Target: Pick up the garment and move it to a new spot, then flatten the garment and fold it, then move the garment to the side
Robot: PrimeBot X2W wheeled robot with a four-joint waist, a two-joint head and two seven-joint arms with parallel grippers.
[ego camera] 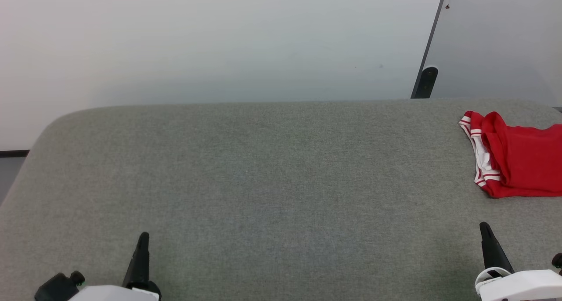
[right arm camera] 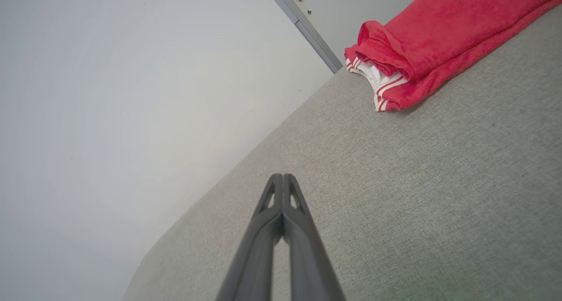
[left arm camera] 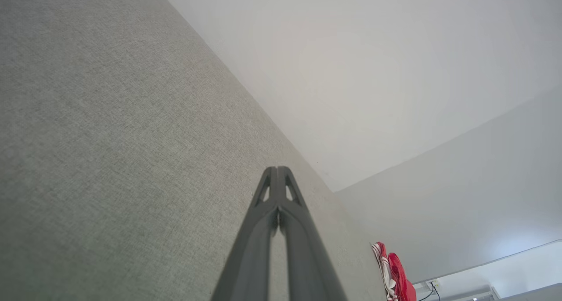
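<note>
The garment (ego camera: 518,156) is a folded red bundle with white, red-striped sleeve ends, lying at the far right of the grey cushioned surface (ego camera: 263,182) and cut off by the picture's right edge. It also shows in the right wrist view as the garment (right arm camera: 439,37) at the upper right, and small in the left wrist view as the garment (left arm camera: 395,272) at the lower right. My left gripper (ego camera: 143,237) rests at the lower left, shut and empty; its fingertips (left arm camera: 277,171) meet. My right gripper (ego camera: 484,227) sits at the lower right, shut and empty, just short of the garment; its fingertips (right arm camera: 282,179) touch.
A pale wall (ego camera: 219,41) rises behind the surface's far edge. A dark vertical strip with a bracket (ego camera: 428,81) stands at the back right, near the garment. The surface's back left corner is rounded.
</note>
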